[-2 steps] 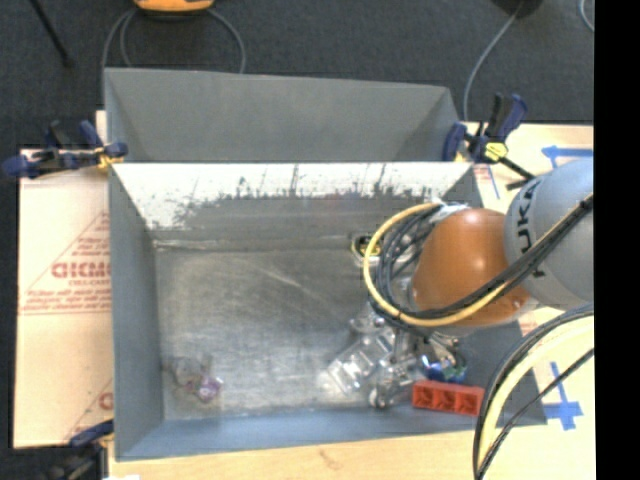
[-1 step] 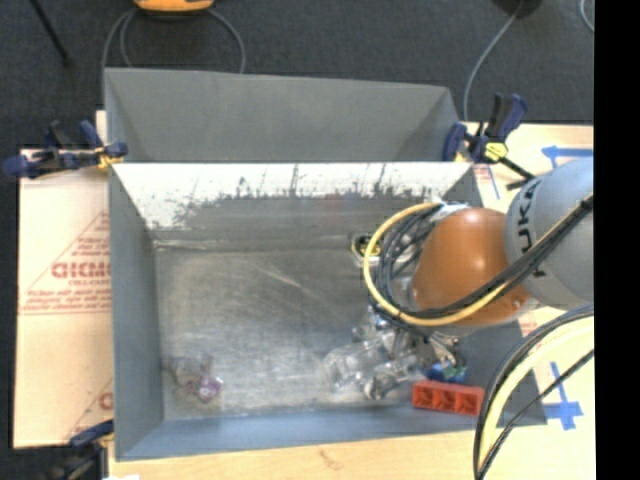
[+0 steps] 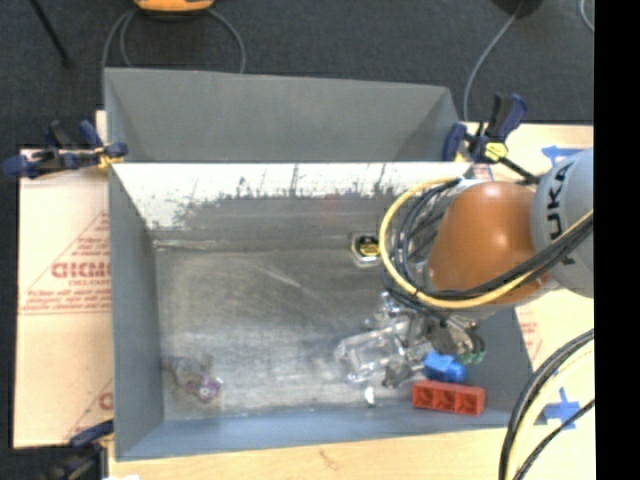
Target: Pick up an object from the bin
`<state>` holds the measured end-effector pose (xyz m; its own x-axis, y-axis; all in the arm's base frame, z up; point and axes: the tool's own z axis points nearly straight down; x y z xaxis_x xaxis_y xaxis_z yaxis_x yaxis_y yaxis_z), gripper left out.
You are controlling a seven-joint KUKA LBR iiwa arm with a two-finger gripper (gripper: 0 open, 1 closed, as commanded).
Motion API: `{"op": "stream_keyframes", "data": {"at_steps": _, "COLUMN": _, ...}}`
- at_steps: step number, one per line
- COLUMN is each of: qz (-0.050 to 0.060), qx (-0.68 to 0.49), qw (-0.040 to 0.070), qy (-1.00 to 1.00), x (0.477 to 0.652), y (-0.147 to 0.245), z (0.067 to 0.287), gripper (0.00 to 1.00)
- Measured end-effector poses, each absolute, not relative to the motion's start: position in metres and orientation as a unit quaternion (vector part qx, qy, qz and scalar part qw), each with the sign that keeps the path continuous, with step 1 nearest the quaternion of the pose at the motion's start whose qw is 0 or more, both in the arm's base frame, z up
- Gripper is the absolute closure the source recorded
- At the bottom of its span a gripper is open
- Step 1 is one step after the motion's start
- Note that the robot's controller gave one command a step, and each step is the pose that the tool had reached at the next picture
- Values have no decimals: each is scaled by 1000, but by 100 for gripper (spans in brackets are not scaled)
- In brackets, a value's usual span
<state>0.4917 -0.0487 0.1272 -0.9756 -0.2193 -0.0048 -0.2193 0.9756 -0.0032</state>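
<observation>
My gripper [image 3: 383, 353] hangs low over the bin's front right part, under the arm's orange cover. Just right of it lies a small blue block [image 3: 444, 368]. A flat red brick with studs [image 3: 448, 398] rests against the front wall, a little lower and to the right. A small dark green piece [image 3: 471, 349] peeks out beside the blue block. No thing shows inside the gripper.
A small yellow and black thing [image 3: 365, 247] lies near the back wall, half hidden by the arm's cables. A clear piece with a purple spot [image 3: 198, 384] sits in the front left corner. The right wall is close to the gripper.
</observation>
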Motion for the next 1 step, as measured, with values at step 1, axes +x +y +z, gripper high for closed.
{"op": "stream_keyframes", "data": {"at_steps": 1, "qz": -1, "qx": -108, "qw": 3, "qy": 994, "x": 493, "y": -50, "z": 186, "gripper": 100}}
